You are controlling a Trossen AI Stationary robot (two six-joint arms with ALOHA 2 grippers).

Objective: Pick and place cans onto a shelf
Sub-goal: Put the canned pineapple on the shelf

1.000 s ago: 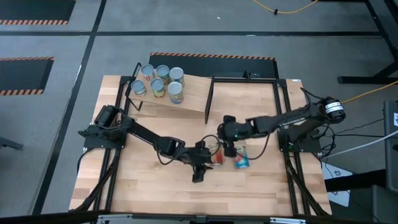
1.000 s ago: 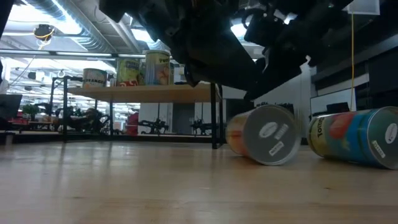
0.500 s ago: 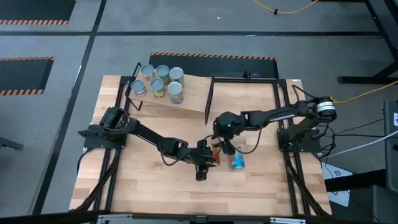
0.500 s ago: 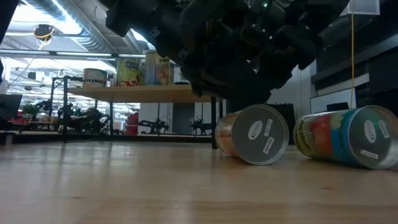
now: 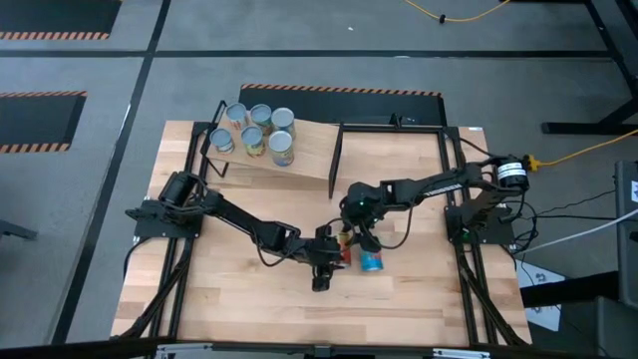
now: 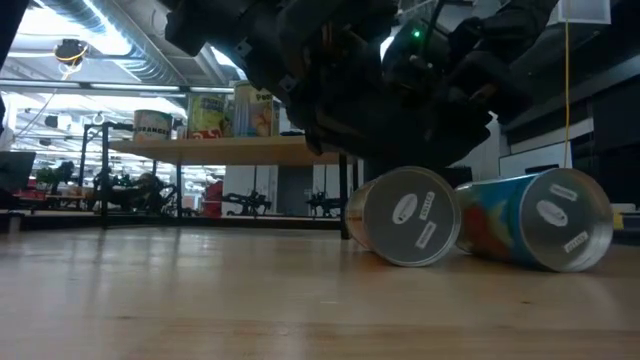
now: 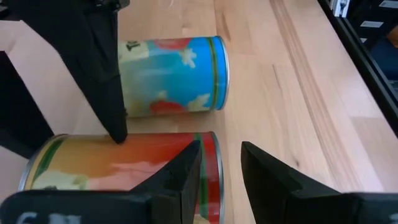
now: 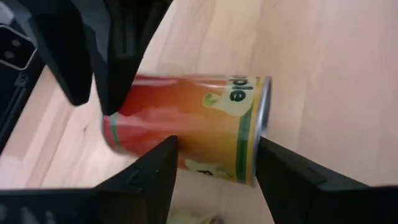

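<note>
A red-orange can [image 5: 346, 249] lies on its side on the tabletop. A blue can [image 5: 371, 262] lies on its side just to its right, and the two are close together in the low view [image 6: 405, 215] [image 6: 535, 220]. My left gripper [image 5: 335, 259] is at the red-orange can's end [image 7: 214, 155], its fingers a narrow gap apart. My right gripper [image 8: 217, 168] is open right above that can [image 8: 186, 127], its fingers across it. Several cans [image 5: 254, 130] stand upright on the tilted plywood shelf [image 5: 309, 150]. My left gripper has one finger [image 7: 183, 174] at the red-orange can's end rim; I cannot tell whether it touches. My right gripper has a fingertip [image 7: 117, 127] down at the red-orange can's side, between the two cans; I cannot tell whether it touches.
The shelf's black frame and upright divider [image 5: 336, 160] stand at the far side. The right half of the frame [image 5: 399, 150] holds no cans. Bare tabletop [image 5: 249, 299] lies toward the near edge. Black rails run along the right edge [image 7: 367, 68].
My right gripper has moved down, over the red-orange can. The blue can has slid and turned toward the left and near edge, ending beside the red-orange can, which has shifted slightly left. My left gripper has edged toward the red-orange can.
</note>
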